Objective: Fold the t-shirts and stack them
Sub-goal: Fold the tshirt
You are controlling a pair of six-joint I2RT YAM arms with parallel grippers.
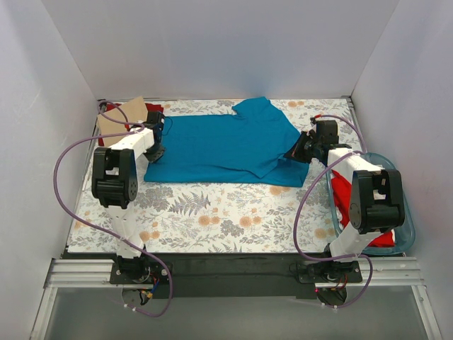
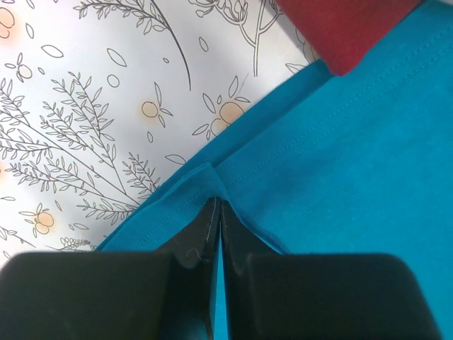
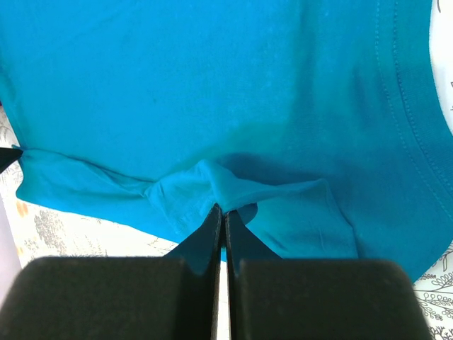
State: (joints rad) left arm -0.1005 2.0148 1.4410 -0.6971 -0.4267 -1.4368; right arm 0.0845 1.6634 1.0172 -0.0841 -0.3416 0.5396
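A teal-blue t-shirt (image 1: 219,147) lies spread across the middle of the floral cloth, one sleeve folded over at the far right. My left gripper (image 1: 156,150) is shut on its left hem edge (image 2: 205,177); the hem puckers up between the fingertips. My right gripper (image 1: 297,151) is shut on a bunched fold of the same shirt (image 3: 219,185) at its right edge. A tan-beige t-shirt (image 1: 122,117) lies folded at the far left corner on top of a red one (image 1: 154,108), whose corner shows as red cloth (image 2: 347,28) in the left wrist view. More red shirts (image 1: 345,193) fill the tub.
A clear blue-tinted plastic tub (image 1: 407,234) stands at the right edge beside the right arm. The floral table cloth (image 1: 226,216) covers the table in front of the teal shirt. White walls close the space on three sides.
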